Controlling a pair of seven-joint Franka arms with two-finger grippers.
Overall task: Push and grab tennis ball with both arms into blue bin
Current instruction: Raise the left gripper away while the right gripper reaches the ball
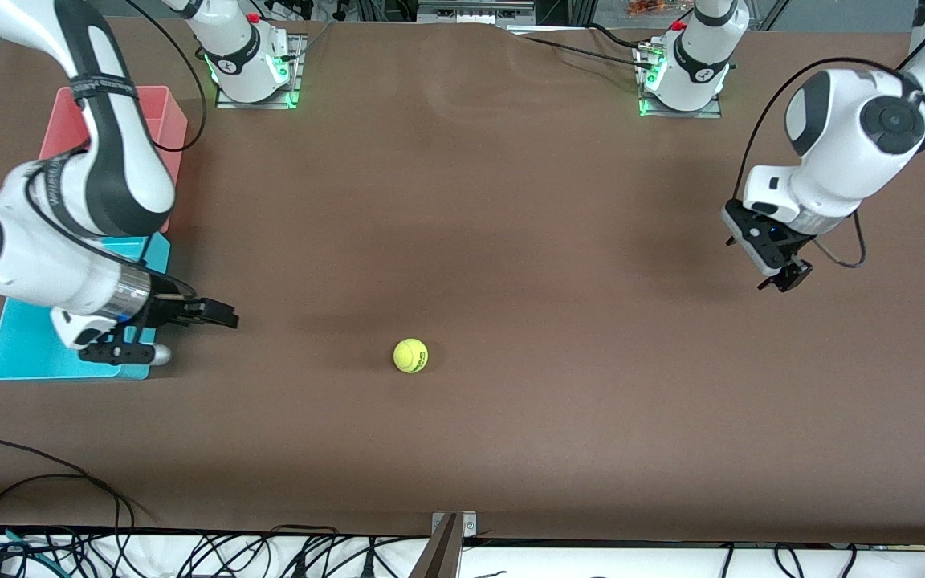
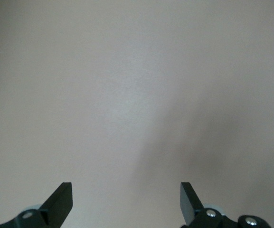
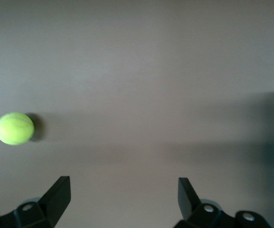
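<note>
The yellow-green tennis ball lies alone on the brown table, apart from both grippers; it also shows in the right wrist view as the ball. My right gripper is raised beside the blue bin, pointing toward the ball, open and holding nothing. The right arm hides much of that bin. My left gripper hangs open over bare table at the left arm's end, with nothing between its fingers.
A pink bin stands next to the blue bin, farther from the front camera. Both arm bases stand along the table's edge farthest from that camera. Cables trail over the edge nearest it.
</note>
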